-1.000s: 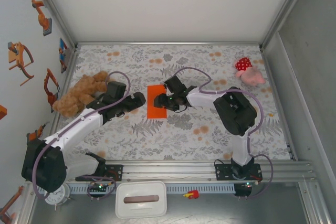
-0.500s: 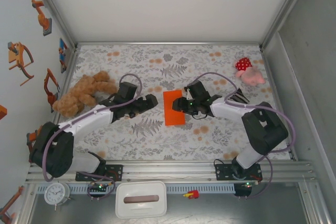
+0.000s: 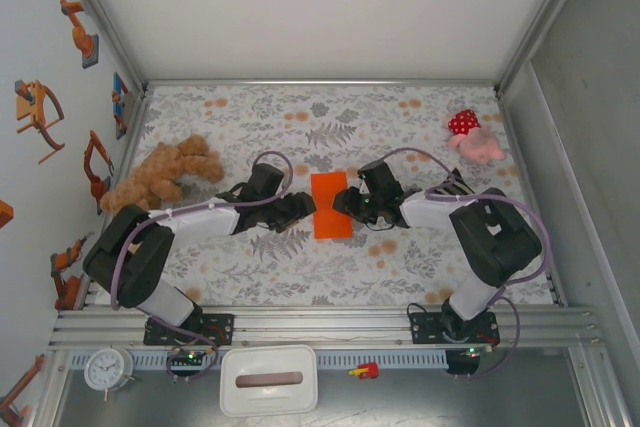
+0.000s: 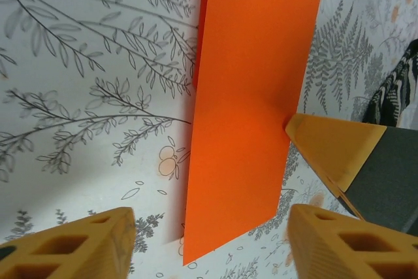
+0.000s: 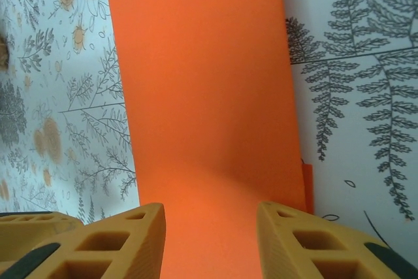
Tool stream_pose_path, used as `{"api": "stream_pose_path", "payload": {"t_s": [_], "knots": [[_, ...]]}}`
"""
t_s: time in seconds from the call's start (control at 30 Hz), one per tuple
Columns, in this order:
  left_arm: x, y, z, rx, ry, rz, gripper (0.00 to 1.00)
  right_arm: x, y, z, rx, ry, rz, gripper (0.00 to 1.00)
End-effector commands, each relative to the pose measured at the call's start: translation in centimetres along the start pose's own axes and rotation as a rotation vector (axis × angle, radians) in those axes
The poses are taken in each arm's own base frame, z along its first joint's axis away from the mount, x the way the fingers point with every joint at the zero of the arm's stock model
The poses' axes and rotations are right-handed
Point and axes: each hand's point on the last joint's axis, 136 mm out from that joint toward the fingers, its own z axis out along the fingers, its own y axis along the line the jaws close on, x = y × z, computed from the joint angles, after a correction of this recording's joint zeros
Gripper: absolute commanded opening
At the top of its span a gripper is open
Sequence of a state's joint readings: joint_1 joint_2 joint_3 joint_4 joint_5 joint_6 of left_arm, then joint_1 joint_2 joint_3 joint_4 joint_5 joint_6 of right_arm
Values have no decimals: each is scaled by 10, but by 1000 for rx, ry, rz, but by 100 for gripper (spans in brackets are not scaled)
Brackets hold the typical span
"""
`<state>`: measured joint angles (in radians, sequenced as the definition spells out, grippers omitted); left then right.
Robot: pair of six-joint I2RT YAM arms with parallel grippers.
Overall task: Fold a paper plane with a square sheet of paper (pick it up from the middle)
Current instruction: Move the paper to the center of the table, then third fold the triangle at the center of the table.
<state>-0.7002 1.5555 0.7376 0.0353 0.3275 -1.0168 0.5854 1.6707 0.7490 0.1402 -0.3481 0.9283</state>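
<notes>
Between the spread fingers of the left gripper [image 4: 209, 221], the sheet of paper [image 4: 251, 96] is seen lying flat on the patterned cloth [image 4: 98, 96]. Its near corner is just ahead of the fingertips, and nothing is pinched. The right gripper [image 5: 209, 210] is likewise held spread, with the paper running away from between its fingers.

Compared with half a second ago, the paper is found where it was. The left gripper is now brought in from the side to sit just beside the paper's edge, opposite the right gripper. By this the folded strip seems to be bracketed for the next fold.

A fingertip [image 4: 326, 143] of the right gripper is met at the edge beyond the left fingers, probably touching it. A second layer peeks out along the edges, but the crease itself is hidden. The paper's near end is cut off beneath the right fingers. Farther off, the teddy bear [image 3: 160, 175] and the spotted plush [image 3: 472, 137] are seen well apart from both grippers.
</notes>
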Motion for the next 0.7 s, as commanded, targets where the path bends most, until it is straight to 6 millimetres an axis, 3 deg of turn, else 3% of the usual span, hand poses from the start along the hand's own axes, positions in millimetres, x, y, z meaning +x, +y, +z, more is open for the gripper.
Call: {"api": "stream_pose_path", "payload": {"t_s": [0.0,0.27,0.67], "knots": [[5,-8,7,35,30,-25,56,-3,-7,1,0,-18,29,40],[17,-6,24,24,87,-33,42,-7,-2,-6,-25,-35,27,40],[18,-13,33,50,106,-14,35,-8,-3,-10,-33,-45,31,40]]}}
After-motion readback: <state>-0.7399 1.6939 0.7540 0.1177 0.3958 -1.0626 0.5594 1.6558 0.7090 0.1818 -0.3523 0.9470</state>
